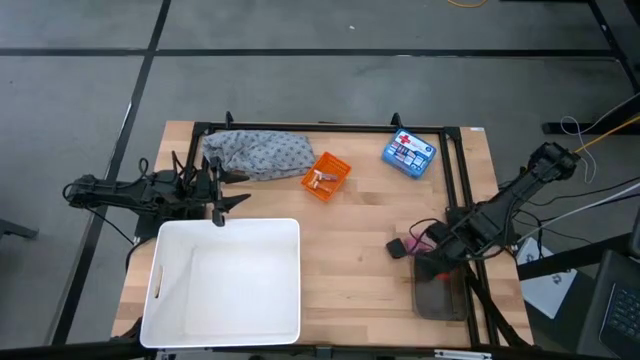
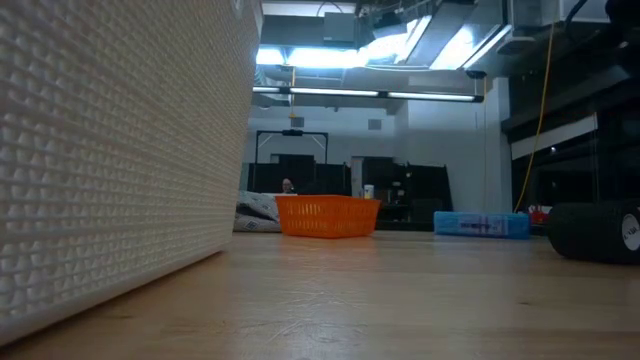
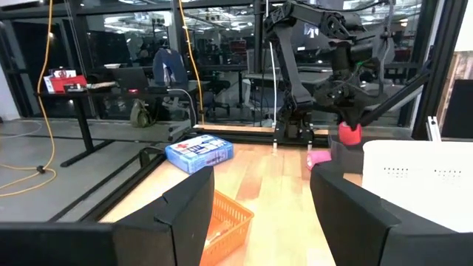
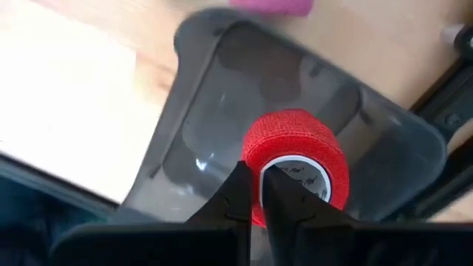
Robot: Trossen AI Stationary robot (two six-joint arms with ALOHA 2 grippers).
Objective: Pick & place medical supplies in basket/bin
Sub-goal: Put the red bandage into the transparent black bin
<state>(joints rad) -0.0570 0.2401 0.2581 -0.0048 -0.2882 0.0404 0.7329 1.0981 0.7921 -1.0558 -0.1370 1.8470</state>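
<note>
A red roll [image 4: 297, 159] hangs pinched by its wall in the right gripper [image 4: 251, 193], whose fingers are clamped together on it, one inside the core and one outside. It hangs over a dark translucent tray [image 4: 222, 89] near the table's right front corner; in the high view the right gripper [image 1: 437, 262] sits over that tray [image 1: 440, 297]. Just beyond the tray lie a pink roll [image 1: 418, 243] and a black roll [image 1: 397, 247] on the wooden table [image 1: 350, 250]. The orange basket [image 1: 326, 176] stands well apart from them, toward the table's far middle, with small pieces inside. Beside it to the left lies the grey patterned cloth [image 1: 258, 153], and to its right a blue box [image 1: 408, 154]. The left gripper [image 1: 222, 195] hovers with its fingers apart, holding nothing, between the cloth and the large white tub [image 1: 225, 280] that fills the table's left front.
</note>
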